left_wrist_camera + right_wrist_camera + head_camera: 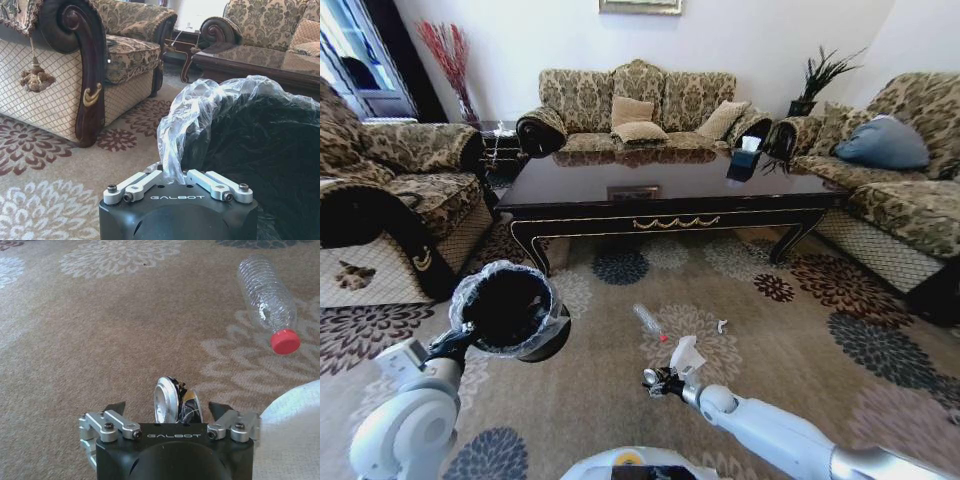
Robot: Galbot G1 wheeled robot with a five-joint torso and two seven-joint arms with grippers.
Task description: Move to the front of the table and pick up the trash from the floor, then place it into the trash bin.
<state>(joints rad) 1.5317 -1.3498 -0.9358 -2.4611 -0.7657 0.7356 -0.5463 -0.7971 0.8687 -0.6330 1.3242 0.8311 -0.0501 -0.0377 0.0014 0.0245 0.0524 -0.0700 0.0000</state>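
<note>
Left gripper point(178, 179): fingers point(142, 184) clamped on the rim of the trash bin, pinching the plastic liner point(200, 112) that folds over it; in the head view the gripper point(455, 343) holds the bin up off the carpet at the robot's left

Trash bin point(510, 312): black, round, open mouth facing up and slightly toward the robot; its wall point(260, 150) rises straight ahead of the left fingers, with the liner bunched between them

Right gripper point(167, 412): low over the carpet, fingers point(117, 406) spread apart on either side of a crushed silvery can point(172, 400); whether they press on it I cannot tell, since gaps show on both sides; in the head view the gripper point(660, 381) sits right of the bin, near the robot

Other trash: a clear plastic bottle point(267, 297) with a red cap lies on its side, ahead of the right fingers and off to one side, apart from them; head view shows the bottle point(648, 322) between gripper and table; a pale crumpled piece point(685, 354) sits just beside the right gripper, and a small white scrap point(722, 326) lies farther out

Table point(670, 195): dark, glossy, well beyond both grippers, across the patterned carpet point(620, 400)

Sofa point(75, 75): floral, with a dark carved arm, off to the side of the left fingers
</note>
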